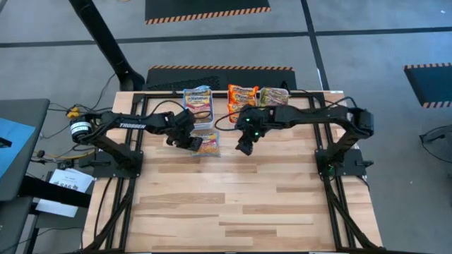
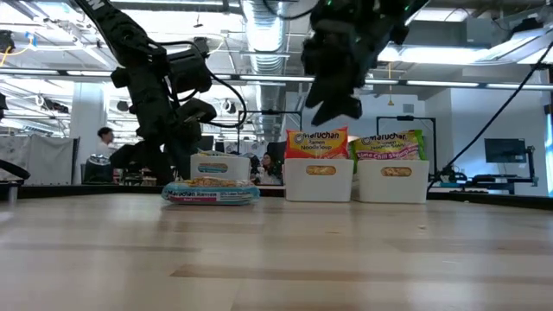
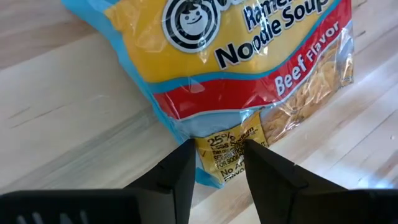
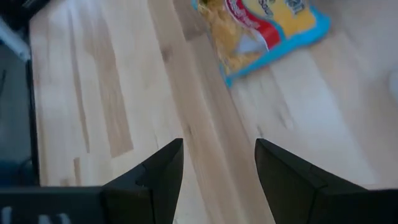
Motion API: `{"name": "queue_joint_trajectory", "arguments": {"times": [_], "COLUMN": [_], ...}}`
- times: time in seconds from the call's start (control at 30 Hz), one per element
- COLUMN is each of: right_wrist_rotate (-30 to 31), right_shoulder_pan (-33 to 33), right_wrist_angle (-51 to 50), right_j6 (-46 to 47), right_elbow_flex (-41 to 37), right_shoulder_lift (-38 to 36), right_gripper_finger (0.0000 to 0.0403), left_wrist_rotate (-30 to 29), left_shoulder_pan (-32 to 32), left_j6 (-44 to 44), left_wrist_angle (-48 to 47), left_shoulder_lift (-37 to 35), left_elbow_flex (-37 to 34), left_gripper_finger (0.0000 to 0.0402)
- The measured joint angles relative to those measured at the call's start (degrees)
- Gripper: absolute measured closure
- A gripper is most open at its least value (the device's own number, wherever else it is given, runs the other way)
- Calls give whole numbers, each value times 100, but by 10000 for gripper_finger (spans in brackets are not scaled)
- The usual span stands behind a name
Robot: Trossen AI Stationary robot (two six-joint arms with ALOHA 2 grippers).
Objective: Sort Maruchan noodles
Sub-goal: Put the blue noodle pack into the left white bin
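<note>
A blue-and-red Maruchan beef noodle packet (image 1: 207,144) (image 3: 249,56) lies flat on the wooden table (image 1: 233,204), in front of the far bins. My left gripper (image 1: 189,141) (image 3: 219,155) is open and slants down onto the packet's left end, one fingertip on either side of a yellow label there. My right gripper (image 1: 244,148) (image 4: 219,162) hangs open above the bare table to the packet's right, with nothing between its fingers. It stands high in the low view (image 2: 333,108). My left gripper has its fingertips (image 3: 183,163) at the packet's short end (image 3: 227,152), coming from the table's left and slanting down. The packet lies flat on the table. Whether the fingers touch it, I cannot tell.
Three white bins stand in a row at the table's far edge. One holds blue packets (image 1: 198,99), one orange packets (image 1: 242,94) (image 2: 318,145), one green packets (image 1: 274,95) (image 2: 390,145). The near half of the table is bare wood. A person shows in the room behind (image 2: 105,138).
</note>
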Motion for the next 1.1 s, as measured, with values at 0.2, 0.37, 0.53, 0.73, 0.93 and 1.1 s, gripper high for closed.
{"name": "queue_joint_trajectory", "arguments": {"times": [0.2, 0.37, 0.53, 0.73, 0.93, 1.1], "right_wrist_rotate": [-152, -343, -560, -655, -716, -702], "right_shoulder_pan": [0, 2, 2, 0, 0, 0], "right_wrist_angle": [722, 1380, 1921, 2452, 2781, 3046], "right_j6": [1094, 1815, 2461, 2964, 3246, 3608], "right_elbow_flex": [-7, -4, -4, -7, -6, -4], "right_shoulder_lift": [478, 766, 1138, 1649, 1922, 2139], "right_gripper_finger": [180, 180, 180, 180, 180, 180], "left_wrist_rotate": [-29, -41, 14, 303, 397, 557], "left_shoulder_pan": [0, 0, 3, 43, 79, 76], "left_j6": [150, 434, 834, 1199, 1488, 1556], "left_wrist_angle": [8, 1, -8, -47, -33, -21], "left_shoulder_lift": [0, 1, 5, 11, 13, 22], "left_elbow_flex": [-2, -4, -4, -11, -13, -13], "left_gripper_finger": [280, 280, 280, 280, 280, 280]}}
